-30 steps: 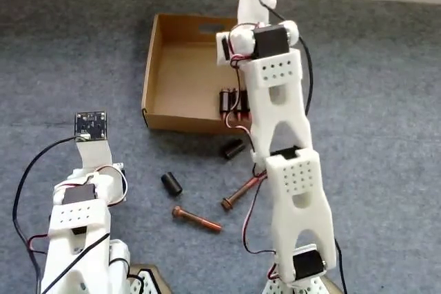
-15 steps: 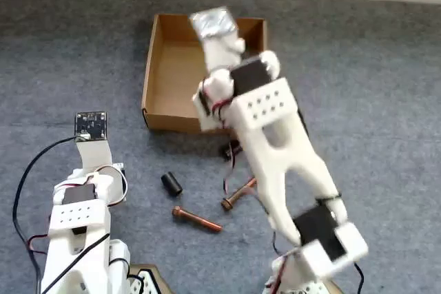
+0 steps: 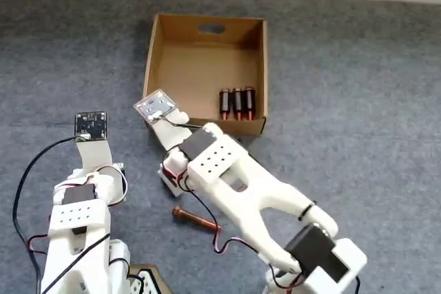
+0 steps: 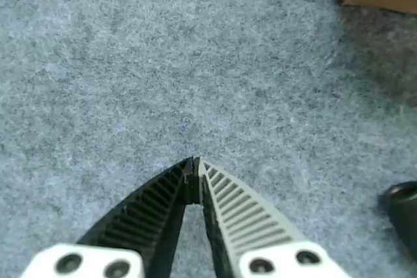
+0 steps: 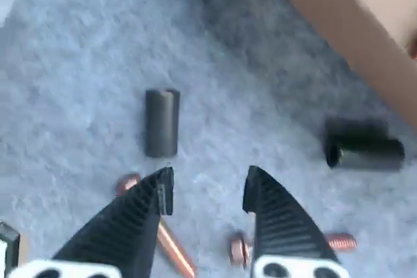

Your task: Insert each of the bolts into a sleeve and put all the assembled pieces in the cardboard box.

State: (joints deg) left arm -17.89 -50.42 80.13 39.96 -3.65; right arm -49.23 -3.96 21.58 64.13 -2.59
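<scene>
Your right hand [image 5: 208, 181] is hovering released beside a black sleeve [image 5: 161, 122] near the cardboard box [image 5: 339, 30]; left hand [image 4: 194, 166] is hanging clenched, empty.

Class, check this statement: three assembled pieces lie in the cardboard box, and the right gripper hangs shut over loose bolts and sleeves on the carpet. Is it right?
No. The right gripper is open, jaws apart, as the right wrist view shows. The rest holds: three assembled pieces in the cardboard box, loose bolts and sleeves on the carpet below.
</scene>
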